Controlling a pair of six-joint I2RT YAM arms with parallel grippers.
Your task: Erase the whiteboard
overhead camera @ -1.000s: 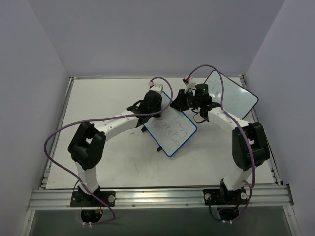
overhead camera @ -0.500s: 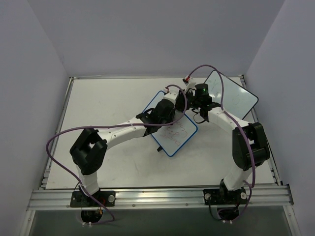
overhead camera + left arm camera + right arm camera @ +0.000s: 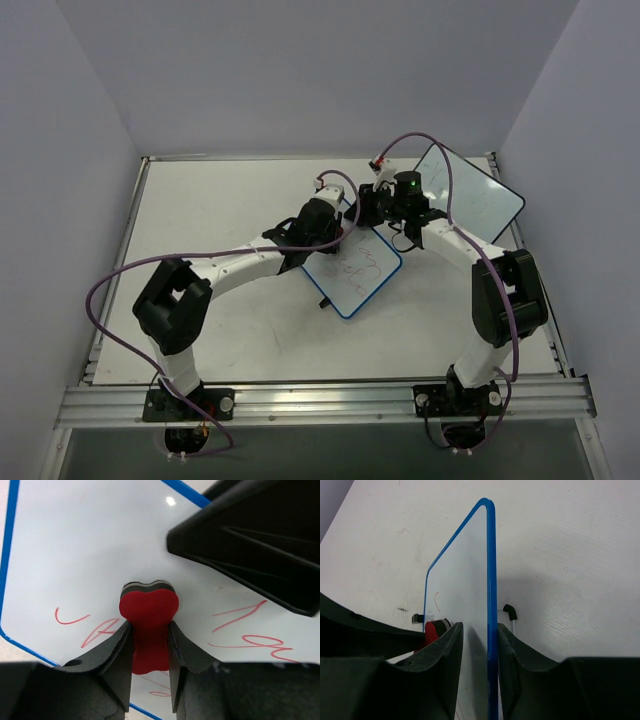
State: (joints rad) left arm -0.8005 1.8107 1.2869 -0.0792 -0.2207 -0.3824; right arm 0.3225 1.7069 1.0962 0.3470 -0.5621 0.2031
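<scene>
Red eraser [image 3: 148, 604] sits clenched in the left tool [image 3: 149, 632], pressed to the whiteboard [image 3: 90, 555], which the right tool [image 3: 476, 640] loosely straddles at its blue edge, tilted over the table's [image 3: 570, 540] middle. Best swept with even pressure across the red marks [image 3: 240, 617] on either side.

Open table [image 3: 200, 210] left of the whiteboard [image 3: 356, 276]; right tool [image 3: 362, 207] and second board [image 3: 482, 200] close alongside.
</scene>
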